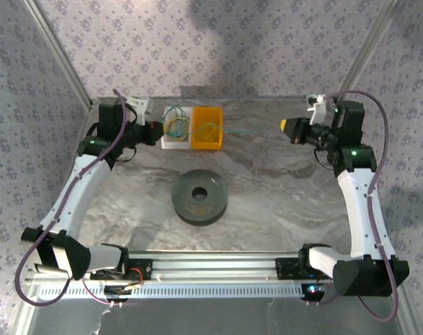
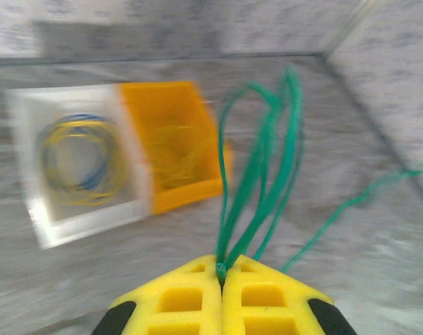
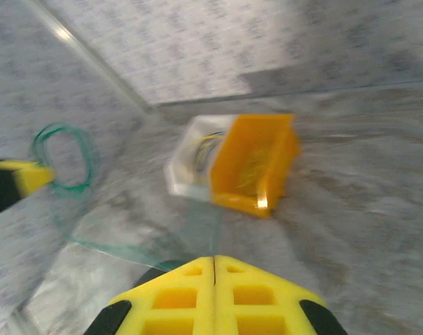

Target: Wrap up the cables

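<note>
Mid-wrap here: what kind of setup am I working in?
Probably an enclosed lab test cell, not a home: a marble-look tabletop walled by patterned backdrop panels on metal posts, with an aluminium rail along the near edge.

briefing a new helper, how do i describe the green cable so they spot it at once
On the marbled table, look to the far side for a white bin beside an orange bin. Near them the left gripper has its jaws shut on the green cable, thin looped wire. The coils in the bins are yellow and blue; this one alone is teal-green and gripped.
</note>
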You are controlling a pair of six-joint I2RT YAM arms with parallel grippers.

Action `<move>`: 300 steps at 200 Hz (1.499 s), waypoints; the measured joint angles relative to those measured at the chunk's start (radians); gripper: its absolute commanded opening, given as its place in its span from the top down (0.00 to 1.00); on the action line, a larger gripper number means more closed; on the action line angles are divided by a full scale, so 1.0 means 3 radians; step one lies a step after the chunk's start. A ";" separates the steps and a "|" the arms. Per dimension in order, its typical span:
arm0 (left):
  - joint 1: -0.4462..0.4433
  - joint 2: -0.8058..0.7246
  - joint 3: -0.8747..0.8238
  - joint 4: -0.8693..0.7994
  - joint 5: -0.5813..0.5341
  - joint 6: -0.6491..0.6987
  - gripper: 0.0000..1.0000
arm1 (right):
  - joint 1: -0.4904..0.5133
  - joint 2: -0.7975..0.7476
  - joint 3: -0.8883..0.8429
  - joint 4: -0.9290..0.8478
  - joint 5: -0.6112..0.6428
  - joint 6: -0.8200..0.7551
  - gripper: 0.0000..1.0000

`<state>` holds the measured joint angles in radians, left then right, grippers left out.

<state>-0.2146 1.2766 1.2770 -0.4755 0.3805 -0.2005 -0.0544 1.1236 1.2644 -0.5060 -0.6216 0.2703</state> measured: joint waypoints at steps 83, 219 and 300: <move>0.0093 -0.0207 -0.0142 0.0014 -0.0486 -0.0094 1.00 | -0.0201 -0.0289 -0.1072 0.1530 0.0533 0.1465 1.00; -0.0810 0.0128 0.0145 0.0959 -0.0140 -0.0357 1.00 | 0.1668 0.0834 0.0076 0.1324 0.0289 0.1237 0.04; -0.1099 0.0141 0.0120 0.1428 0.0001 -0.0448 1.00 | 0.1776 0.1160 0.0076 0.1890 0.0596 0.1625 0.24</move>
<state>-0.5442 1.3190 1.3128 -0.0471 0.3809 -0.3347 0.4786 1.4715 1.2873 0.0608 -0.4427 0.7578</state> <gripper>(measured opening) 0.061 0.799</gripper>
